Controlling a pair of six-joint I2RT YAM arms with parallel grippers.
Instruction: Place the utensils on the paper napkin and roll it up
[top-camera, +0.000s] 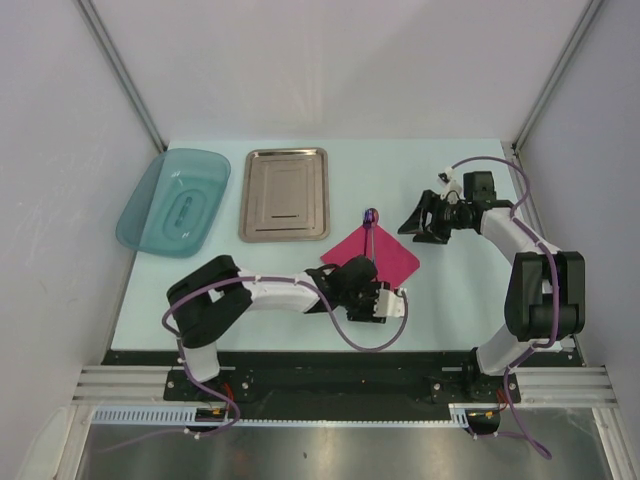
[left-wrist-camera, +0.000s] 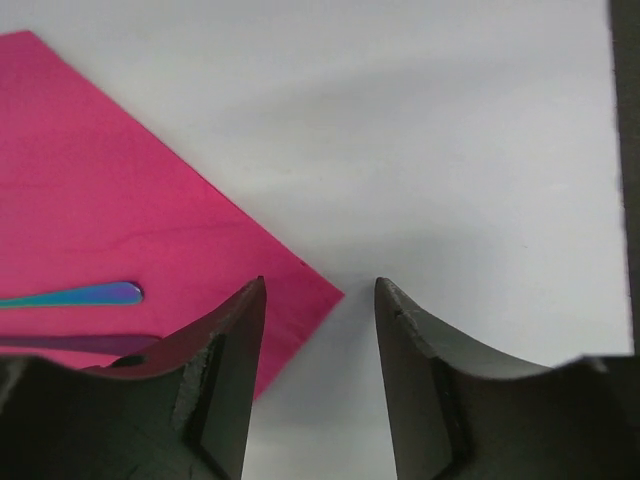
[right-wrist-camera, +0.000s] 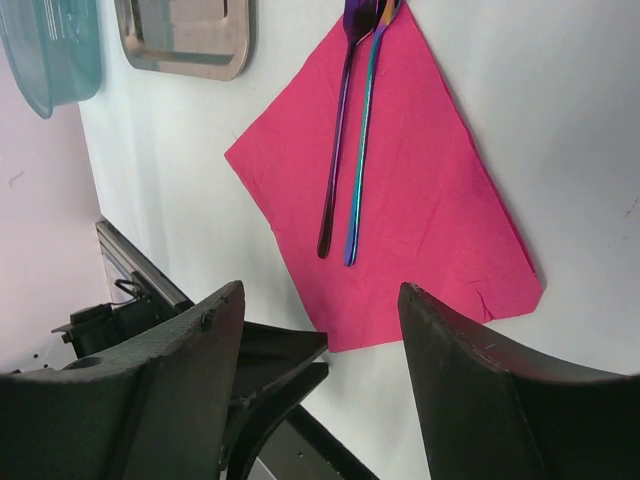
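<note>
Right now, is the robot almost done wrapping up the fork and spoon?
About halfway. Done: the fork and spoon lie side by side on the pink napkin. In hand: the left gripper hovers open at a napkin corner, holding nothing. Left: rolling, since the napkin lies flat.

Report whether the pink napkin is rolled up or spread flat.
Spread flat. The paper napkin lies open as a diamond on the table, no edge rolled, both utensils side by side on top.

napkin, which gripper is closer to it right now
Left. The left gripper is right at the napkin, its open jaws over the near corner. The right gripper sits off the napkin's far right side, open, clear of the paper.
</note>
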